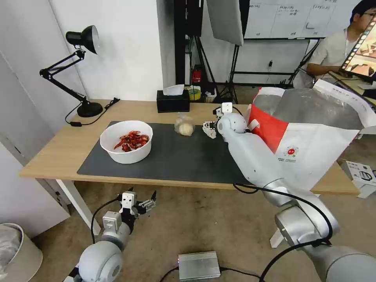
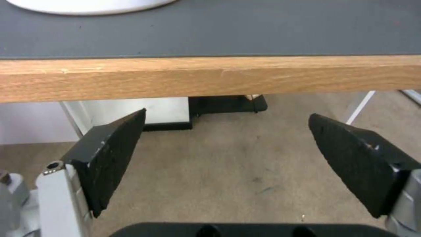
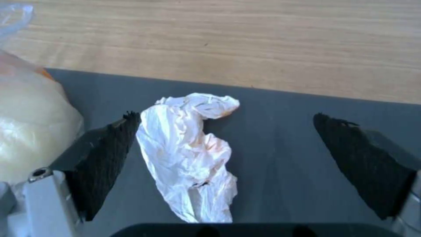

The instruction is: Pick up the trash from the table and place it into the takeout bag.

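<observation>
On the table (image 1: 58,150), a white bowl of red shells (image 1: 126,141) stands at the left of the dark grey mat (image 1: 176,160). A clear bag around a beige lump (image 1: 184,126) lies at the mat's far edge. Just right of it my right gripper (image 1: 210,129) is low over the mat. It stands open (image 3: 226,116) around a crumpled white tissue (image 3: 188,154); one finger (image 3: 105,154) is at the tissue's side, with the bagged lump (image 3: 31,125) beyond that finger. The takeout bag (image 1: 305,133) gapes open at the table's right end. My left gripper (image 1: 141,200) hangs open (image 2: 227,114) below the table's front edge (image 2: 210,79).
A black tissue box (image 1: 173,101) and a black desk lamp (image 1: 84,70) with its cord stand along the table's far side. A silver box (image 1: 198,265) lies on the floor. A bin (image 1: 17,250) stands at the lower left. A person sits at another desk far right.
</observation>
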You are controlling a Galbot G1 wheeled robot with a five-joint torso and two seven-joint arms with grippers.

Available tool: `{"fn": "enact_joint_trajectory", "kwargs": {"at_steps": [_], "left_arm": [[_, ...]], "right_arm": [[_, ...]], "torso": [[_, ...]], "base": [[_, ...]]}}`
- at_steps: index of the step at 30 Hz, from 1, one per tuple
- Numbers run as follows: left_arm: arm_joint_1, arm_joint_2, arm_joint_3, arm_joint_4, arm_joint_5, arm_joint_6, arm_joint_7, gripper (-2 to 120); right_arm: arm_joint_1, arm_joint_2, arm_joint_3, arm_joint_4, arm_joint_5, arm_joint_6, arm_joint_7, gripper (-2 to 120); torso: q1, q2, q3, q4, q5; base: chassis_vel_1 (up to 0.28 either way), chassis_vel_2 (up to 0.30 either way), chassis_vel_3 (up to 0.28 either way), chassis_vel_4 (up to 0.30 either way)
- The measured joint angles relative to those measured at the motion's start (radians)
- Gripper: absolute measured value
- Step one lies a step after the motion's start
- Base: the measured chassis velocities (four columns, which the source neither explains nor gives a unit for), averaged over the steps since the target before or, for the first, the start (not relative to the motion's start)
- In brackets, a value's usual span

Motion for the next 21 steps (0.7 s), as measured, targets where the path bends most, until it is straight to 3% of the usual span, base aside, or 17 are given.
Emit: {"fn": "enact_joint_trajectory", "kwargs": {"at_steps": [21], "left_arm": [[0.002,-0.007,0.007,0.003,0.005,-0.001,0.0,100]], "right_arm": [[-0.004,0.011,0.005,-0.022,-0.036,-0.001,-0.062,100]], "torso": [[0.0,0.0,0.0,0.0,0.0]], "base": [[0.0,0.0,0.0,0.0]]}}
